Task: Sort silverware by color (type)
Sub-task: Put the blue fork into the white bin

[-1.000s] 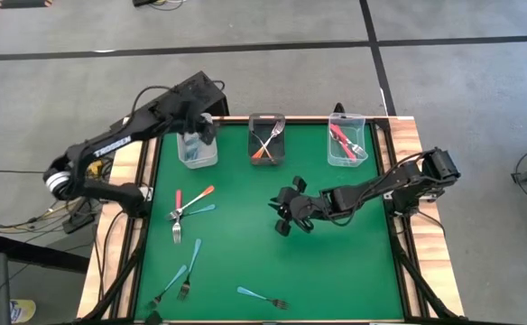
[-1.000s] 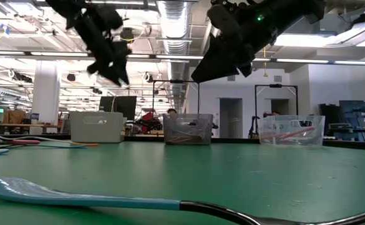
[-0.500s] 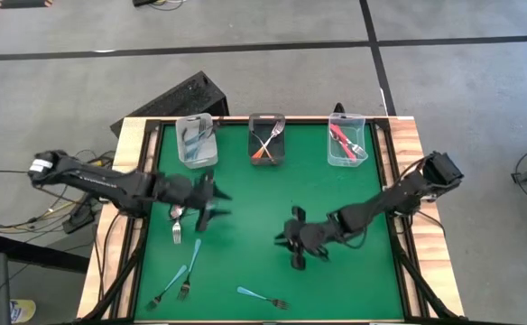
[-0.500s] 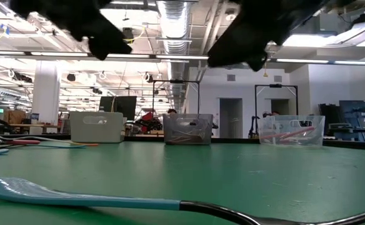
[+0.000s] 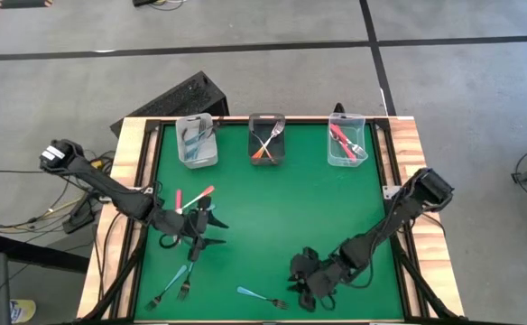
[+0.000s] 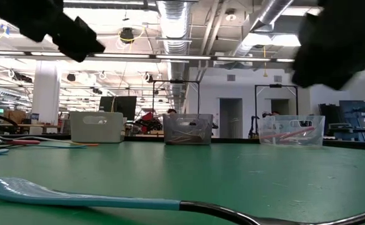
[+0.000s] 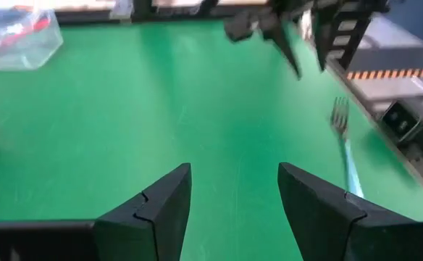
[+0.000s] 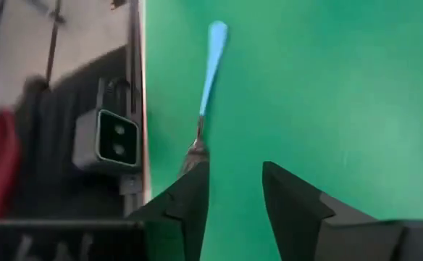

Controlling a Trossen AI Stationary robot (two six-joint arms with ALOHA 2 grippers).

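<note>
Small forks lie on the green mat. A pink-red one (image 5: 179, 197) and an orange one (image 5: 202, 192) lie beside my left arm. Two light blue ones (image 5: 175, 284) rest near the left near corner. Another light blue fork (image 5: 262, 297) (image 8: 210, 65) (image 6: 76, 199) lies flat at the near edge. My left gripper (image 5: 211, 231) (image 7: 233, 190) is open above the mat, just past the fork cluster. My right gripper (image 5: 294, 289) (image 8: 233, 185) is open, close to the near-edge fork's tine end and pointing at it.
Three bins stand along the far edge: a clear one with blue forks (image 5: 196, 142), a dark one with orange forks (image 5: 266, 140), and a clear one with pink-red forks (image 5: 347, 141). The mat's middle (image 5: 281, 203) is bare. A camera box (image 8: 116, 138) sits at the near rail.
My left gripper has swung from above the far-left bin toward the near edge and come down over the fork cluster on the left. My right gripper has moved from the mat's middle toward the near edge, down to the light blue fork there. No fork has moved.
</note>
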